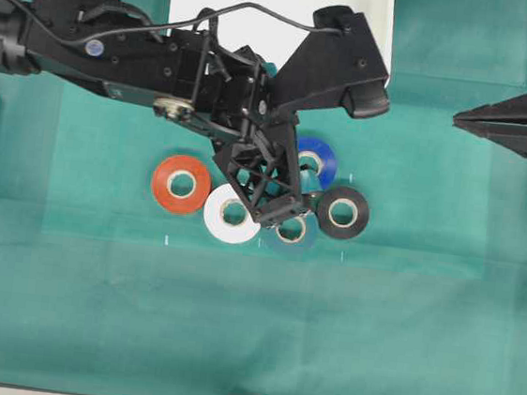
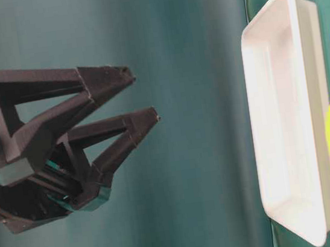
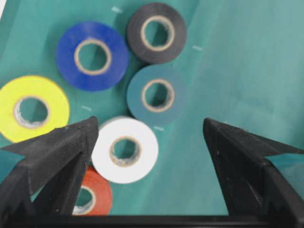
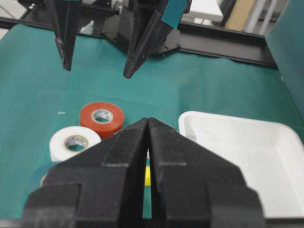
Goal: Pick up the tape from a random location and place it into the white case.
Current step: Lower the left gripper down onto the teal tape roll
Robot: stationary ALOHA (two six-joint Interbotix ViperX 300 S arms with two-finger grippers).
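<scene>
The teal tape [image 3: 156,95] lies flat on the green cloth among other rolls, just ahead of my left gripper [image 3: 149,126]. That gripper is open, its fingers spread wide with nothing between them, hovering above the rolls. From overhead the left gripper [image 1: 269,193] covers only the upper edge of the tape [image 1: 307,232]. The white case [image 1: 283,11] sits at the far edge, partly under the left arm, and shows empty in the right wrist view [image 4: 237,142]. My right gripper [image 4: 148,119] is shut and empty, parked at the right [image 1: 479,116].
Around the tape lie a blue roll [image 3: 91,55], a black roll [image 3: 156,32], a yellow roll [image 3: 32,108], a white roll [image 3: 125,149] and a red roll [image 3: 90,194]. The white roll touches the teal one.
</scene>
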